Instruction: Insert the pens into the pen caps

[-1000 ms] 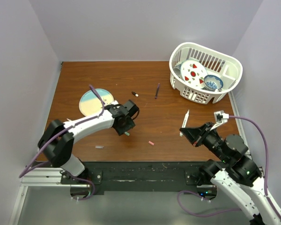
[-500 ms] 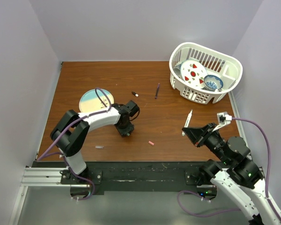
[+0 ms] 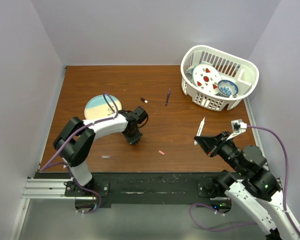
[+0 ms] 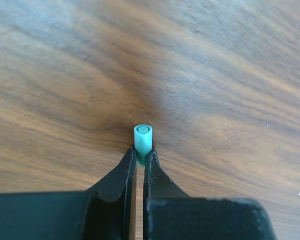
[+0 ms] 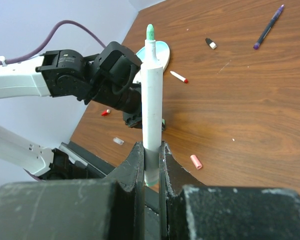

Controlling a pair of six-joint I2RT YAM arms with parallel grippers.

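Observation:
My left gripper (image 3: 134, 139) is shut on a teal-green pen cap (image 4: 143, 137), holding it at or just above the wood table, open end away from the wrist camera. The fingertips (image 4: 128, 159) pinch its lower end. My right gripper (image 3: 204, 141) is shut on a white pen with a green tip (image 5: 151, 95), which sticks out past the jaws (image 3: 200, 128) and points toward the back of the table. A pink cap (image 3: 161, 152) lies between the arms. A black cap (image 3: 144, 100) and a dark purple pen (image 3: 167, 96) lie farther back.
A round blue-and-yellow plate (image 3: 94, 110) lies behind the left arm. A white basket (image 3: 210, 101) with dishes stands at the back right. A small clear piece (image 3: 106, 157) lies near the front left. A red-tipped pen (image 5: 179, 76) and a red cap (image 5: 105, 112) show in the right wrist view.
The left arm has folded in and lowered its open gripper to the teal cap on the table and shut on it. The right gripper has shifted slightly right with the pen.

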